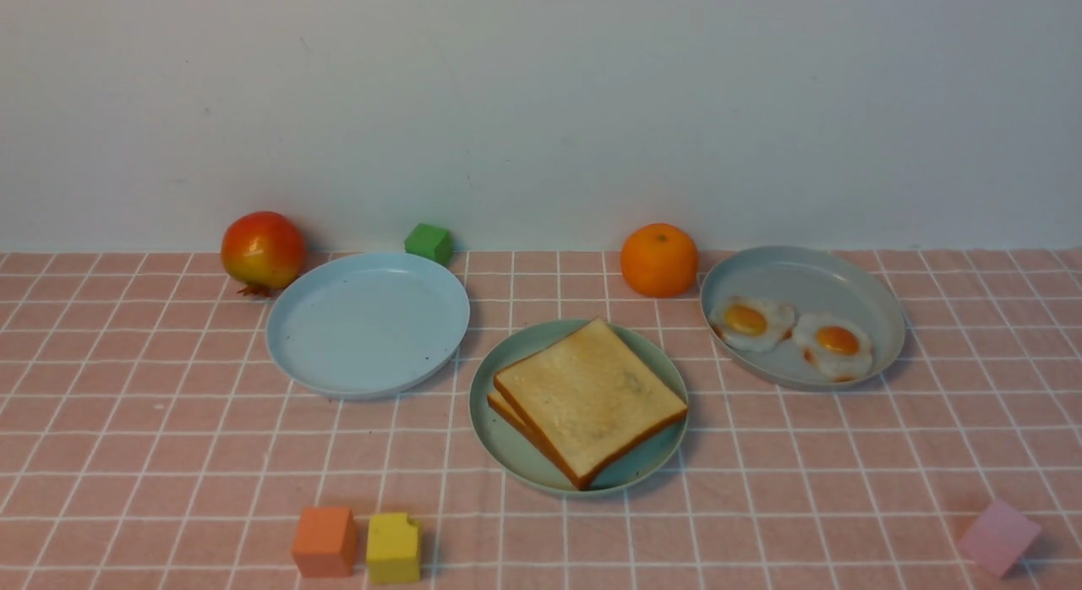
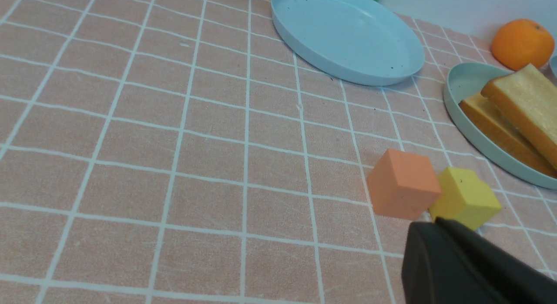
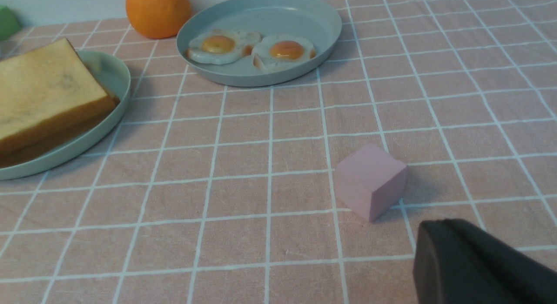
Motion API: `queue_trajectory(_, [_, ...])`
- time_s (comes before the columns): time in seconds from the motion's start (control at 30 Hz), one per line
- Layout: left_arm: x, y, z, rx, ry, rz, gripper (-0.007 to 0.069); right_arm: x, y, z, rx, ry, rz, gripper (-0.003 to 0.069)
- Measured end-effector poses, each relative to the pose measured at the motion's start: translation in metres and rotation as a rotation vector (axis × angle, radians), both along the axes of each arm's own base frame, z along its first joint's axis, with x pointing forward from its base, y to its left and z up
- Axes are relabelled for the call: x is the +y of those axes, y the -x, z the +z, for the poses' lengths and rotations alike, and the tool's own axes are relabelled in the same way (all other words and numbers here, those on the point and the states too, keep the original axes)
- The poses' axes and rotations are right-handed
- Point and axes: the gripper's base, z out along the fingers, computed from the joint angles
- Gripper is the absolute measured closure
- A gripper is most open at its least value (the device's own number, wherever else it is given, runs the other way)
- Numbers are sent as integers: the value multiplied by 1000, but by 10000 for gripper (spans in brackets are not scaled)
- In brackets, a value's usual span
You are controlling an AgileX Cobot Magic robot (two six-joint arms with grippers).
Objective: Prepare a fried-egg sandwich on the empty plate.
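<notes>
Two thick toast slices (image 1: pixel 592 396) lie stacked and slightly offset on the round teal plate (image 1: pixel 507 438) at the middle of the table. No egg shows between them. Two fried eggs (image 1: pixel 748 321) sit side by side in the grey-blue plate (image 1: pixel 803 277) at the right. My left gripper (image 2: pixel 435 221) is shut and holds nothing, low over the cloth just short of a yellow cube (image 2: pixel 468 197). My right gripper (image 3: pixel 439 223) is shut and holds nothing, near a pink cube (image 3: pixel 370 180). Neither arm shows in the front view.
A sky-blue plate (image 1: pixel 368 324) with nothing on it lies left of the toast. A red fruit (image 1: pixel 262 250), a green cube (image 1: pixel 428 242) and an orange (image 1: pixel 659 259) stand along the back. An orange cube (image 1: pixel 324 541) sits beside the yellow cube (image 1: pixel 393 548) at the front left.
</notes>
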Motion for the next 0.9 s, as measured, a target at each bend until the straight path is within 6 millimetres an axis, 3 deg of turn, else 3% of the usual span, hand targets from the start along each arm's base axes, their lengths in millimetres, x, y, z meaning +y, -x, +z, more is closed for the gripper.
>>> queue_trajectory(0.9, [0,0,0,2,0,-1,612,0,0,0,0,0,0,606])
